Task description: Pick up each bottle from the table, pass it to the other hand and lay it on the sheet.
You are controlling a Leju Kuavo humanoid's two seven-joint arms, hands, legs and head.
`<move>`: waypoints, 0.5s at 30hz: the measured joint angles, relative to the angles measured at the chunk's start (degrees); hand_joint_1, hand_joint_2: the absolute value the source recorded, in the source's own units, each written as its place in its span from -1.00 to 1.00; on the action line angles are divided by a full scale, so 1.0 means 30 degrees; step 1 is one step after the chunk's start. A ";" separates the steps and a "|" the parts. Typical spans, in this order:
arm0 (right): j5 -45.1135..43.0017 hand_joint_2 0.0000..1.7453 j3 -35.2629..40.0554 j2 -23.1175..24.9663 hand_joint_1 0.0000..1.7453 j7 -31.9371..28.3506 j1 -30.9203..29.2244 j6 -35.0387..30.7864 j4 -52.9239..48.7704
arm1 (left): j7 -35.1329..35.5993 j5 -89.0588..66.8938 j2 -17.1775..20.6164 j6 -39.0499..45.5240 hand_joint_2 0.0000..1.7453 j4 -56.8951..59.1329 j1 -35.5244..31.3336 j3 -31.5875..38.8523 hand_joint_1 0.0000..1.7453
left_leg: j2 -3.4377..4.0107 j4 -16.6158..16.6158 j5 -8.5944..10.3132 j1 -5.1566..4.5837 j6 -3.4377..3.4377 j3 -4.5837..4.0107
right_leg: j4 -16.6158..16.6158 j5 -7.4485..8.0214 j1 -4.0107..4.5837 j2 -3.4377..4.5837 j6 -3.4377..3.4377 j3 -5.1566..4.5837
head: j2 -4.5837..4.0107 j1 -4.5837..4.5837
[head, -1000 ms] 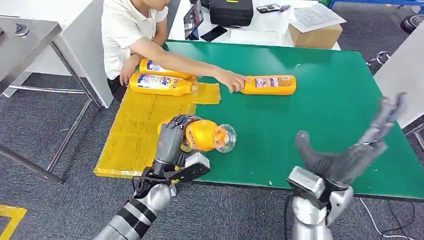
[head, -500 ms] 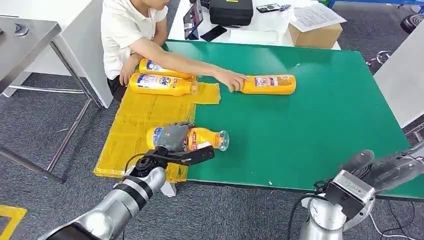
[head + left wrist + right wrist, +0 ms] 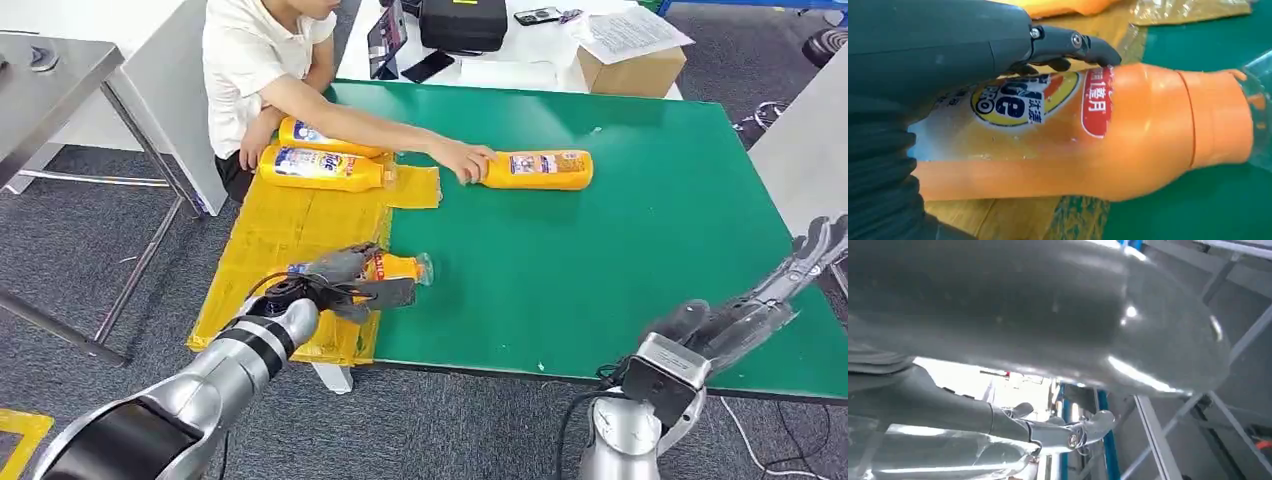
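Now left hand [image 3: 345,272] releasing bottle [image 3: 398,268] on sheet [image 3: 275,235]

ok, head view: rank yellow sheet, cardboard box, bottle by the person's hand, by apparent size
1. Yellow sheet, clearly largest.
2-3. Cardboard box and bottle by the person's hand look alike; the box is farther and partly under papers, so unranked.

The bottle [image 3: 1128,135] in the left hand [image 3: 345,275] is glossy orange plastic with a printed label and a clear cap. The sheet [image 3: 290,235] looks like creased yellow plastic film. The desk [image 3: 640,230] has a smooth matt green top. Dark plastic fingers [image 3: 1068,42]; the right hand [image 3: 760,305] shines grey.
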 measured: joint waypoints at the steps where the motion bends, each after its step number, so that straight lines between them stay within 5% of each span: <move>1: -0.0029 -1.00 0.0073 0.0000 -1.00 0.0000 0.0013 0.0000 0.0102 | -0.0263 0.0253 -0.0036 -0.0325 1.00 0.0036 -0.0050 0.0021 -1.00 | -0.0006 0.0000 0.0000 -0.0002 0.0000 0.0000 | -0.0002 0.0000 -0.0002 -0.0002 0.0000 0.0002 | 0.0000 0.0000; 15: 0.0022 -1.00 0.0714 -0.0270 -1.00 0.0000 0.0106 0.0000 0.1100 | -0.2598 0.2424 -0.1005 -0.1100 1.00 0.0037 0.0332 0.0117 -1.00 | -0.0014 0.0000 0.0001 -0.0002 0.0000 0.0005 | 0.0000 0.0001 0.0001 -0.0007 0.0000 0.0008 | 0.0000 0.0000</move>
